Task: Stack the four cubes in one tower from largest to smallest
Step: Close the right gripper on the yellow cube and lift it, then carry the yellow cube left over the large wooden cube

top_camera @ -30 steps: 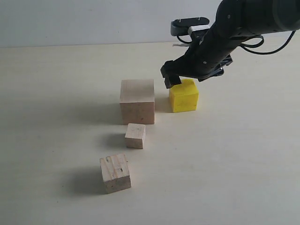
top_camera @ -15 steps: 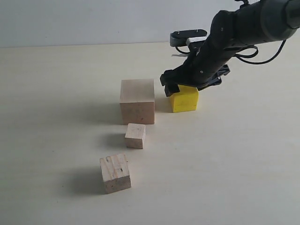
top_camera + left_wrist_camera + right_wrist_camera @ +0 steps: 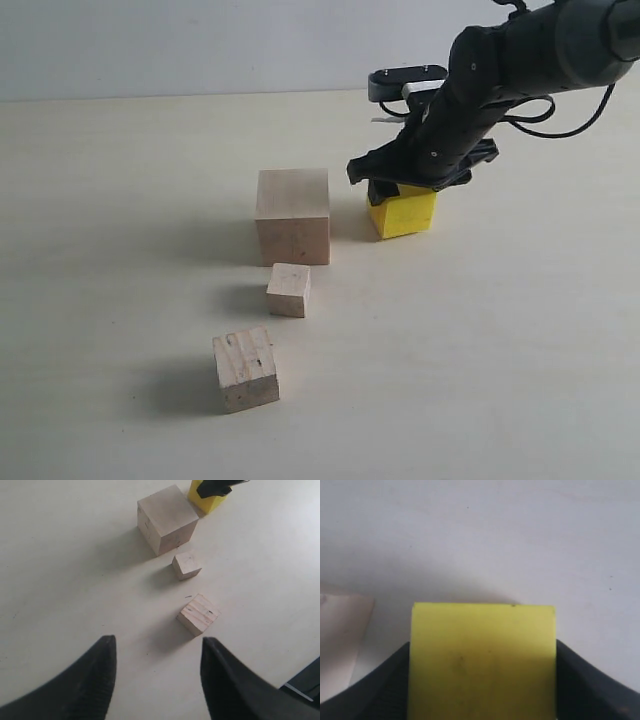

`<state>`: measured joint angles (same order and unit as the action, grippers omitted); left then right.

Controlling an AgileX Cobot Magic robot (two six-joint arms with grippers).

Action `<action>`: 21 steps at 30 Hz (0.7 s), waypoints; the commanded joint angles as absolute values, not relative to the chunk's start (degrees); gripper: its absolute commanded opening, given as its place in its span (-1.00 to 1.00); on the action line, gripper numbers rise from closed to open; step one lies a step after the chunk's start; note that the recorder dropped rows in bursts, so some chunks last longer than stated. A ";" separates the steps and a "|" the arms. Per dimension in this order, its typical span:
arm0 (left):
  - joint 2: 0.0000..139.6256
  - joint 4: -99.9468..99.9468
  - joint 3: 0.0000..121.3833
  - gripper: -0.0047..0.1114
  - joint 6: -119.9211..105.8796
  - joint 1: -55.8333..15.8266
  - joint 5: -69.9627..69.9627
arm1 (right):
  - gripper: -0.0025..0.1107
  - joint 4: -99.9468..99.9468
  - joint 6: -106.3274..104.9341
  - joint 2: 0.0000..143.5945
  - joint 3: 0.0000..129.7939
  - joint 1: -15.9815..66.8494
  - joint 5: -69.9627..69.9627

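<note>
Pale cream surface (image 3: 120, 150) against a plain wall: the right pincer (image 3: 405, 183) clamps the yellow cube (image 3: 405, 215) between its fingers (image 3: 380, 690). The cube sits slightly askew toward the far edge, just beside the large wooden cube (image 3: 292, 215). Nearer the front edge lie the small cube (image 3: 288, 290), then the striped cube (image 3: 246, 370) — each apart. The left pincer (image 3: 157, 680) hangs wide, holding nothing — well back from all four.
</note>
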<state>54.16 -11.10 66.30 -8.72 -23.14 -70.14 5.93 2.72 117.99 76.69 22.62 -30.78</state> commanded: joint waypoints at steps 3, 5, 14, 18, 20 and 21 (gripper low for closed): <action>53.99 -11.50 63.25 -0.03 -11.43 -23.25 -69.96 | -0.96 3.84 2.55 111.33 77.09 22.68 -35.81; 53.99 -11.50 62.57 -0.03 -12.84 -23.25 -69.96 | -0.96 4.55 0.00 108.51 77.09 22.68 -38.51; 53.99 -11.50 62.57 -0.03 -16.64 -23.25 -69.96 | -0.96 12.76 3.61 94.55 77.23 32.12 -49.65; 53.99 -11.50 62.57 -0.03 -13.32 -23.25 -69.92 | -0.96 3.91 17.27 94.21 80.81 38.78 -51.07; 53.99 -11.50 62.57 -0.03 -11.35 -23.25 -69.92 | -0.96 -1.46 24.89 94.90 83.83 41.45 -51.88; 53.99 -11.50 62.57 -0.03 -10.60 -23.25 -69.92 | -0.96 -3.35 27.92 95.37 85.14 42.17 -52.26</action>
